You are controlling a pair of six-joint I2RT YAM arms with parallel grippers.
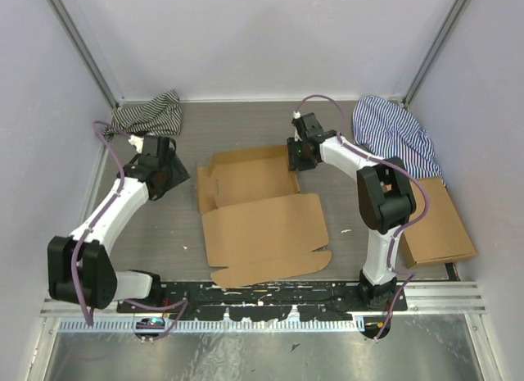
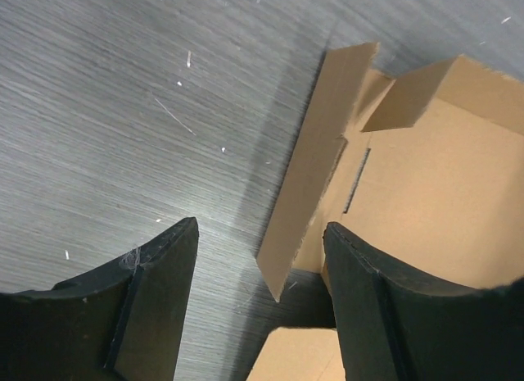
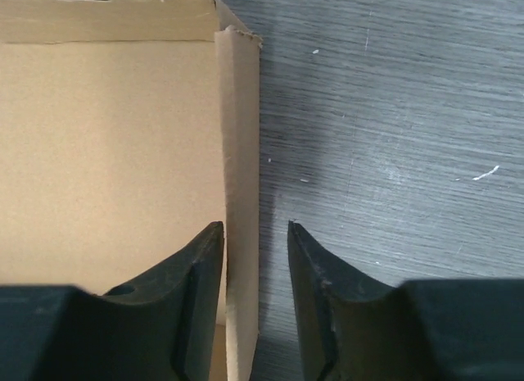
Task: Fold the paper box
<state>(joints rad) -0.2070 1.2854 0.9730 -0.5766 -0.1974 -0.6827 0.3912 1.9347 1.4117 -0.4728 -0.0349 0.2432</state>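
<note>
the paper box (image 1: 262,221) lies in the middle of the grey table (image 1: 246,123), between the two arms and only partly formed. its far half is a shallow tray (image 1: 250,183) with side walls raised, and inside it only its own bare cardboard floor shows. the near half is a wide lid panel (image 1: 266,233), spread almost flat toward the arm bases (its front edge is a little ragged).

the right gripper (image 3: 255,227) is at the tray's right side wall (image 3: 241,135). one finger is inside the tray against the wall and the other outside it, with a strip of table showing between that finger and the cardboard, so the jaws are parted and not clamped. the left gripper (image 2: 260,225) hangs over bare table just beside the tray's left wall, its jaws spread wide with nothing gripped.

the table top is brushed grey with pale specks and scratches. a dark-striped cloth (image 1: 151,112) is bunched in the far left corner and a blue-striped cloth (image 1: 397,135) in the far right. a plain flat cardboard rectangle (image 1: 438,225) lies at the right edge. white walls (image 1: 262,37) close in three sides, and a metal rail (image 1: 434,295) runs along the near edge.
</note>
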